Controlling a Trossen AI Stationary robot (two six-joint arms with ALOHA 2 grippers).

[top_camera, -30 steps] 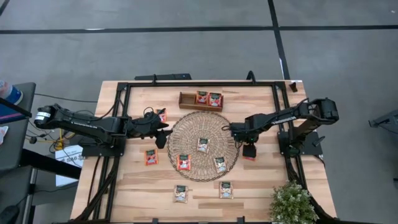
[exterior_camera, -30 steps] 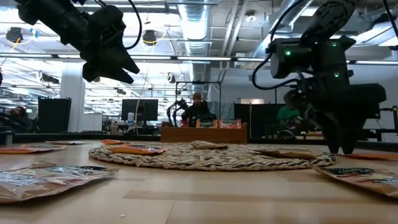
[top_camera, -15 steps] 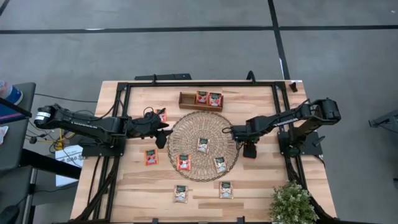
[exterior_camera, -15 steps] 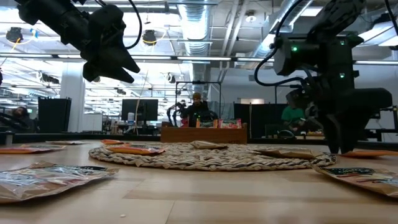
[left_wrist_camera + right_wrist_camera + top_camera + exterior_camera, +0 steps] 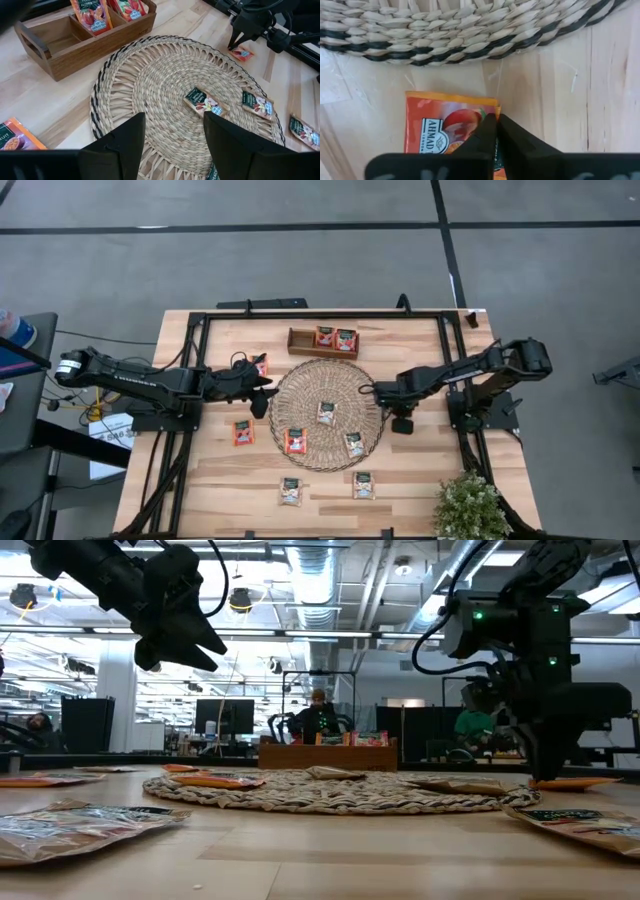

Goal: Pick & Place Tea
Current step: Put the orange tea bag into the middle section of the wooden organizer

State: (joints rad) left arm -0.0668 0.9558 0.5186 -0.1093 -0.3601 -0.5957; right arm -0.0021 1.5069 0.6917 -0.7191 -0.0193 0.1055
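A: Wood all over from above: the tabletop (image 5: 210, 480) carries a round woven mat (image 5: 325, 415) with a tray (image 5: 324, 341) beyond it holding two red sachets (image 5: 336, 338). Where are the claws?

B: The left claw (image 5: 262, 393) hangs at the mat's left edge. The right claw (image 5: 402, 423) is down just off the mat's right edge, over the red sachet there, which it hides. Three sachets lie on the mat (image 5: 326, 413), two on the wood in front (image 5: 291, 491), two red ones to the left (image 5: 243, 432).

A: And level with the tabletop?

B: The left claw (image 5: 205, 650) is high up, well clear of the tabletop. The right claw (image 5: 550, 775) reaches down to an orange sachet (image 5: 575, 782) lying flat beside the mat (image 5: 330, 792). A person (image 5: 318, 712) sits in the room behind.

A: The left wrist view?

B: Its own fingers (image 5: 127, 142) stand wide apart over the mat (image 5: 155, 85). Beige green-topped sachets (image 5: 205, 102) lie on the weave; farther off, the right claw (image 5: 239, 44) sits on the red sachet (image 5: 243, 53).

A: The right wrist view?

B: The two fingers (image 5: 485, 132) are pressed together, clamped on the edge of the orange sachet (image 5: 440, 125), which lies on the wood just beside the mat's rim (image 5: 470, 45).
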